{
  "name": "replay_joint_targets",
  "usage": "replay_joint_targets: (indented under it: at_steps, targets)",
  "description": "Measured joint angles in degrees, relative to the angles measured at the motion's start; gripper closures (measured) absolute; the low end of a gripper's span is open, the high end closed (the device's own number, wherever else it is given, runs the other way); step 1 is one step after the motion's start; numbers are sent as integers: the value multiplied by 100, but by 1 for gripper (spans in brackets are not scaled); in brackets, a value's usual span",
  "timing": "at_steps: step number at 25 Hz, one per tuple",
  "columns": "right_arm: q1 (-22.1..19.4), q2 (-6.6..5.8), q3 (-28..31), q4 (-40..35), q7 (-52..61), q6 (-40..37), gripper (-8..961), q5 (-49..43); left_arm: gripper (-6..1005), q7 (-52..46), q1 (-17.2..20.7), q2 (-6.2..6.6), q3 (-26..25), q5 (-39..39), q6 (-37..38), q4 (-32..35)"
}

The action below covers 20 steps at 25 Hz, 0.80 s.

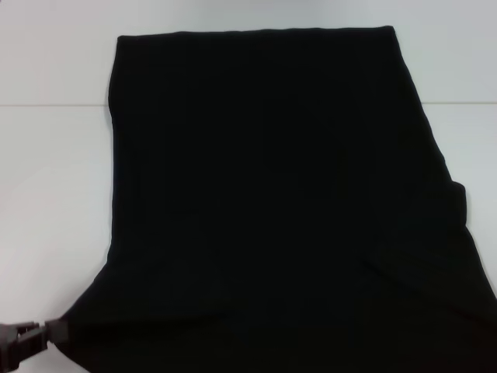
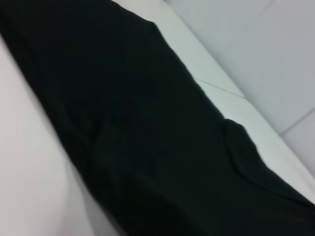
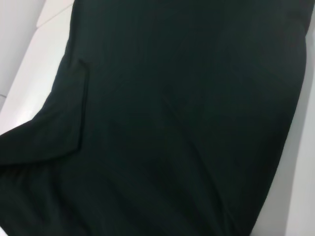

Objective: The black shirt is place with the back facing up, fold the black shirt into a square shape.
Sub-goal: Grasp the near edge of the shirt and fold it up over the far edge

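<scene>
Black, soft fabric filled the frames: the black shirt (image 1: 287,202) lay flat on a white table (image 1: 54,155), its far hem straight. Only the head view showed the left gripper (image 1: 48,332), at the shirt's near left corner, touching the cloth; it pinched the fabric. The left wrist view showed a folded-over flap along the right edge, the right wrist view one along the left.

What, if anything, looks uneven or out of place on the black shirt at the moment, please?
The black shirt lies mostly flat on the white table, but a folded flap makes a step on its right edge, so the outline isn't square. The left claw is at its near left corner.
</scene>
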Motion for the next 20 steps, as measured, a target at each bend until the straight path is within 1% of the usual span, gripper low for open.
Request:
replay_joint_targets:
  at_steps: [4,7,9,11,14,15,16,17,20]
  targets:
    - [-223,-46,221,-5,-270,-257,884,0,977,87,117,-32,-12,48,364,16]
    - [-350,-71,328,-5,-372,-386,884,0,976,99,162,-57,-15,54,459,14]
    - [-371,-83,411,-5,-409,-423,884,0,976,93,147,-61,-19,37,463,-14]
    - [-322,-92,484,-5,-411,-429,884,-1,976,65,18,-34,-24,-10,418,-85]
    - [-67,-95,602,-2,-357,-425,884,1,975,-38,-320,66,-25,-121,235,-301]
    - [37,-95,654,4,-339,-420,884,-1,975,-128,-581,164,-28,-197,50,-495]
    - [163,-96,711,9,-313,-405,884,0,975,-158,-672,203,-30,-210,-25,-563]
    - [299,-97,763,15,-270,-390,884,1,975,-207,-820,269,-29,-242,-152,-698]
    - [708,-98,874,16,-101,-235,883,2,975,-304,-1336,520,-16,-261,-615,-1261]
